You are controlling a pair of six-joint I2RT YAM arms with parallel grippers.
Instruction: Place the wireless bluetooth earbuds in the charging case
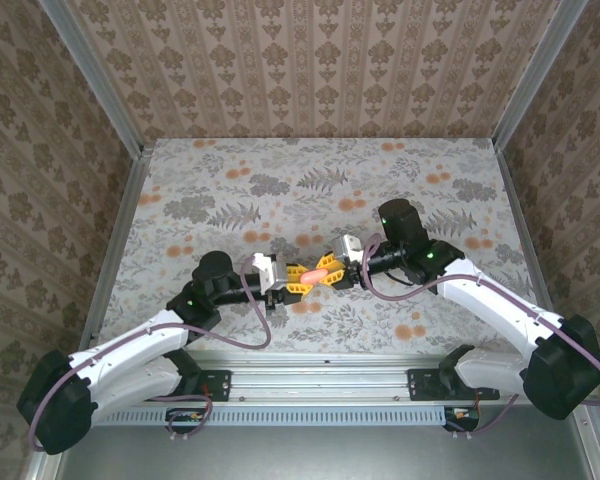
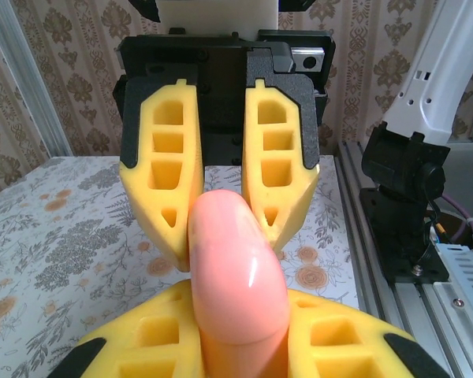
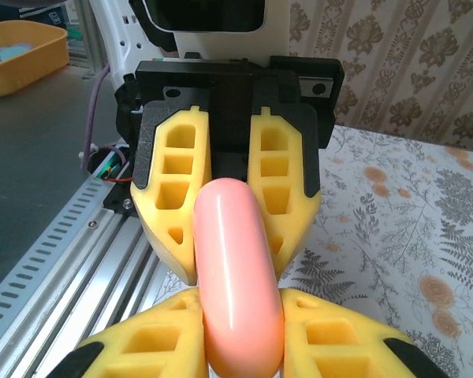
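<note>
- Pink case (image 1: 317, 272) is held above the floral tabletop (image 1: 230, 190), centre, btwn both arms.
- Left pincer (image 1: 298, 277) is clenched on one end; right pincer (image 1: 336, 267) grasps the opposite end.
- Probably a two-ended hold: the right side takes over the case while the left is about to let go.

Walls (image 1: 320, 60): brown-and-beige damask wallpaper on three sides, medallions in vertical bands. Aluminium posts (image 1: 90, 75) run up the two far corners. Tabletop (image 1: 280, 170): pale covering printed with grey ferns and orange blossoms. Slotted aluminium rail (image 1: 320, 385) along the near edge. Off to one side, a dark grey surface (image 3: 31, 157) with a yellow tub (image 3: 24, 55). Light even, soft
</note>
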